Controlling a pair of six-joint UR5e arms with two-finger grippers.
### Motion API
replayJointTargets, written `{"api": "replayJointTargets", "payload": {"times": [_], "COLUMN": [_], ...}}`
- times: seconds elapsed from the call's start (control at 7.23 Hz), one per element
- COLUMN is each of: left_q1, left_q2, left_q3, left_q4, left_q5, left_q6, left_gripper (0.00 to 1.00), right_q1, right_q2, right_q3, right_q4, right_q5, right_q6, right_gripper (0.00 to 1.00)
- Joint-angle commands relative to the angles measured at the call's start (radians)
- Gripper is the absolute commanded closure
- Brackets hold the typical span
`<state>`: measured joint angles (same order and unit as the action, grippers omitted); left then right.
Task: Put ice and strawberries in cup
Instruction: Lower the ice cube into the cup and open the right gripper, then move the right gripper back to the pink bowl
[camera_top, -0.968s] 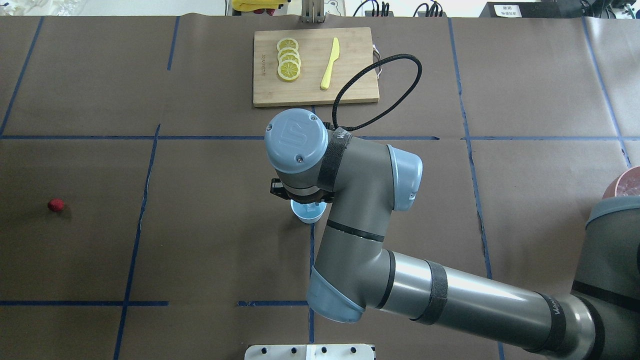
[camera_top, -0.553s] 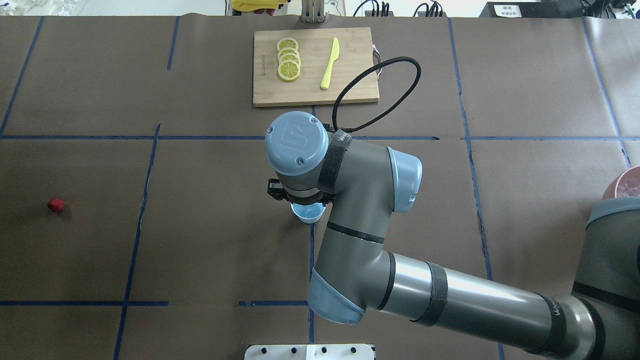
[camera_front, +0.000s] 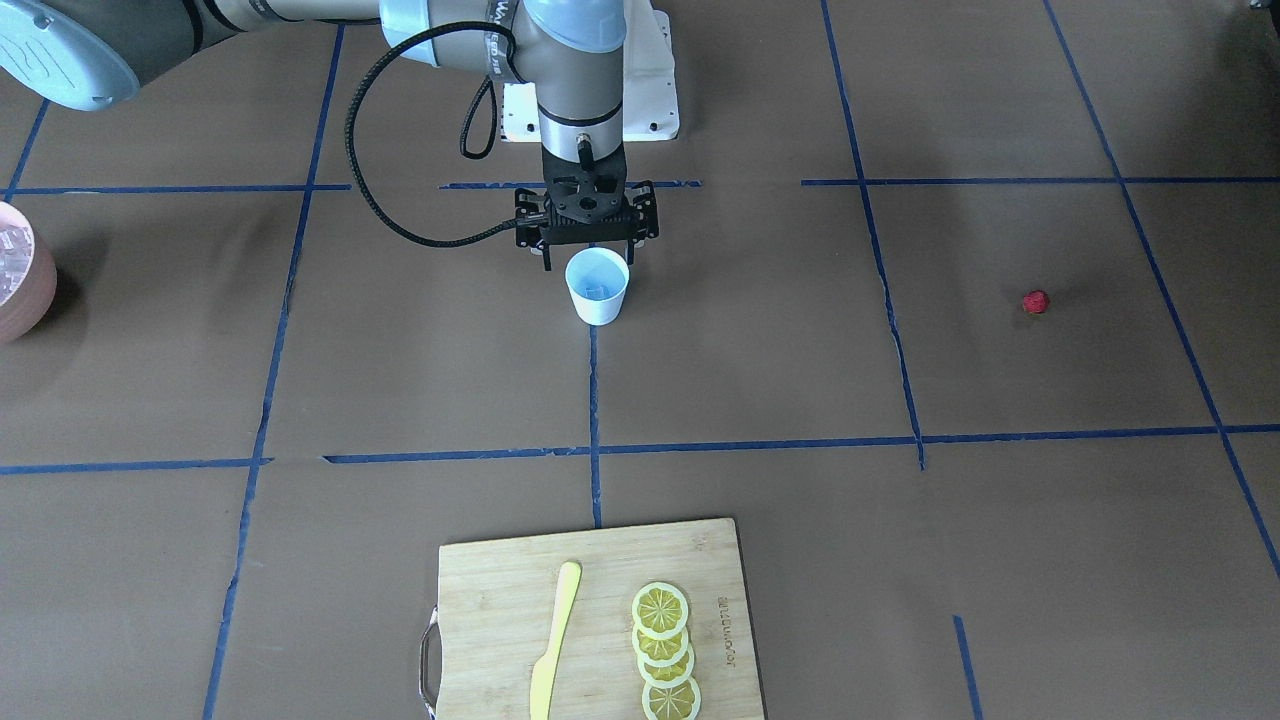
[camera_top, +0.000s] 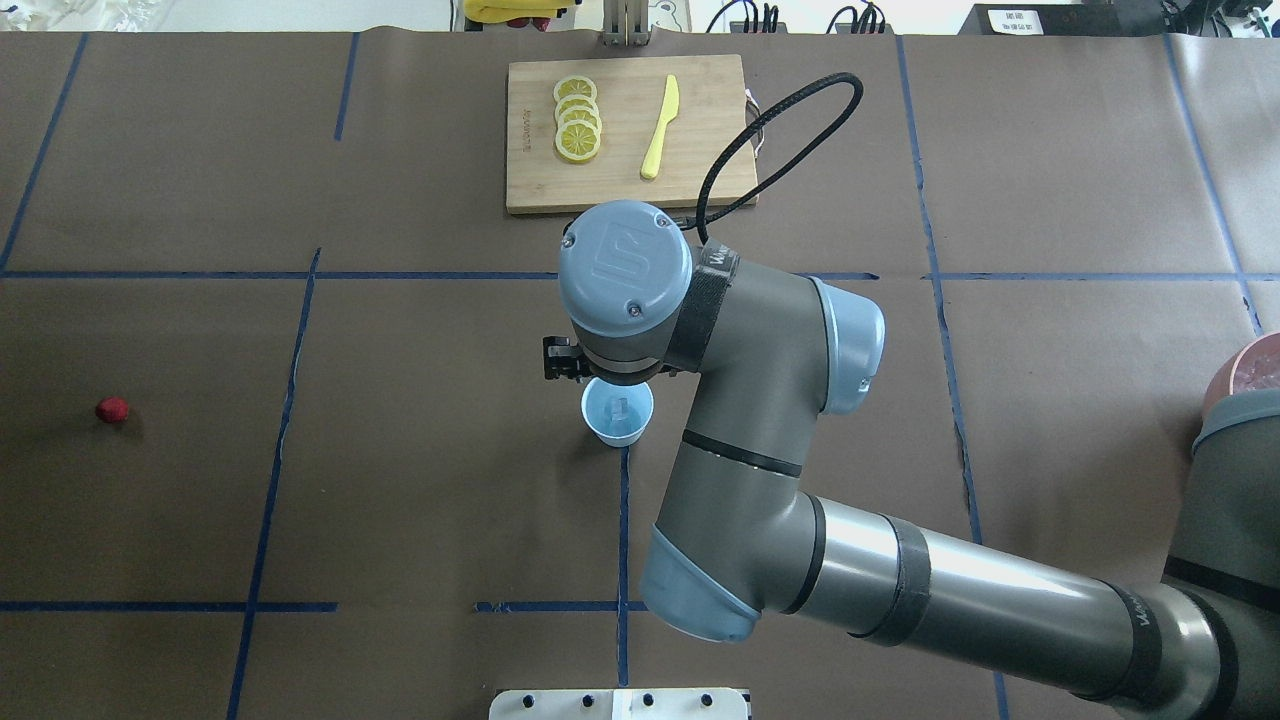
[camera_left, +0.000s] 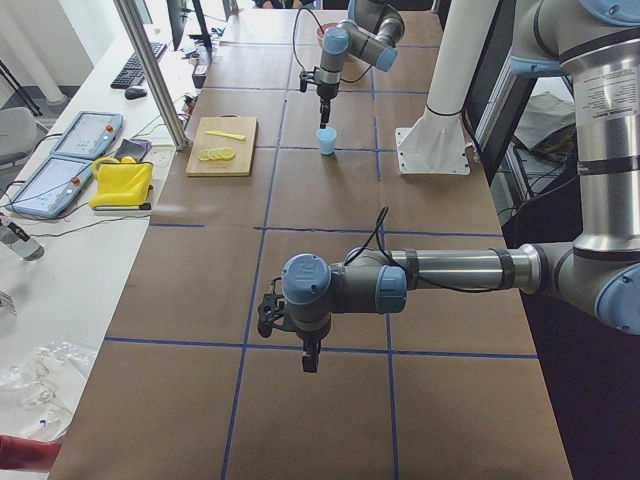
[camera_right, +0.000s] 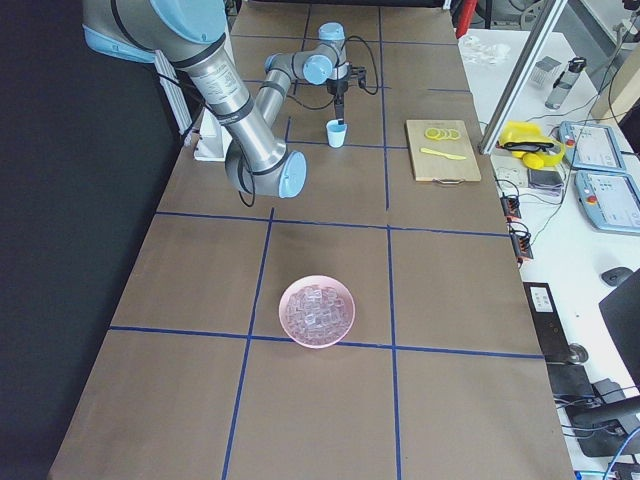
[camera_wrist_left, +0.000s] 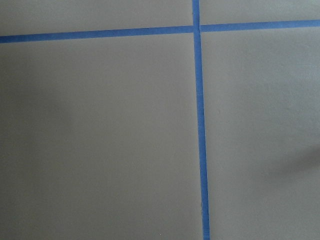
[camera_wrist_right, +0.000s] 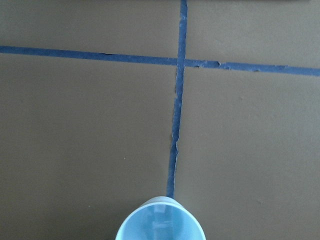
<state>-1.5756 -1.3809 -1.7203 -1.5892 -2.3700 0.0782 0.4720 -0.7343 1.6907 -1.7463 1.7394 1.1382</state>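
Observation:
The pale-blue cup (camera_top: 617, 412) stands upright at the table's middle and holds one clear ice cube (camera_top: 621, 408). It also shows in the front view (camera_front: 597, 285) and at the bottom of the right wrist view (camera_wrist_right: 161, 222). My right gripper (camera_front: 590, 245) hangs just above and behind the cup's rim with its jaws spread, holding nothing. The dark-red strawberry (camera_top: 112, 409) lies alone far to the left, also seen in the front view (camera_front: 1036, 301). My left gripper (camera_left: 309, 357) shows only in the left side view, over bare table; I cannot tell if it is open.
A pinkish bowl (camera_right: 318, 311) full of ice cubes stands at the table's right end. A wooden cutting board (camera_top: 700, 170) at the back carries lemon slices (camera_top: 577, 120) and a yellow knife (camera_top: 660, 127). Blue tape lines cross the brown cover.
My right wrist has shifted to the right and back, uncovering the cup. The ice cube now shows inside the cup. The strawberry has not moved.

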Motion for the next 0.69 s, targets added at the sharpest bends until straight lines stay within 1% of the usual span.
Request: {"api": "replayJointTargets", "payload": {"times": [0.0,0.14,0.28,0.41,0.55], "left_q1": [0.000,0.000,0.000,0.000,0.000], "left_q2": [-0.001,-0.001,0.000,-0.001,-0.001], "left_q3": [-0.001,0.001,0.001,-0.001,-0.001], "left_q4": [0.000,0.000,0.000,0.000,0.000], "left_q5": [0.000,0.000,0.000,0.000,0.000], "left_q6": [0.000,0.000,0.000,0.000,0.000], "left_gripper": [0.00,0.00,0.00,0.00,0.00], "right_q1": [0.087,0.140,0.202,0.268,0.325], "right_q2": [-0.096,-0.161,-0.233,-0.299,-0.394], "right_q3": [0.087,0.139,0.197,0.237,0.295], "right_q4": [0.002,0.002,0.002,0.005,0.008], "right_q5": [0.047,0.102,0.158,0.225,0.259], "right_q6": [-0.197,-0.319,-0.375,-0.394,-0.490], "right_gripper": [0.00,0.00,0.00,0.00,0.00]}}
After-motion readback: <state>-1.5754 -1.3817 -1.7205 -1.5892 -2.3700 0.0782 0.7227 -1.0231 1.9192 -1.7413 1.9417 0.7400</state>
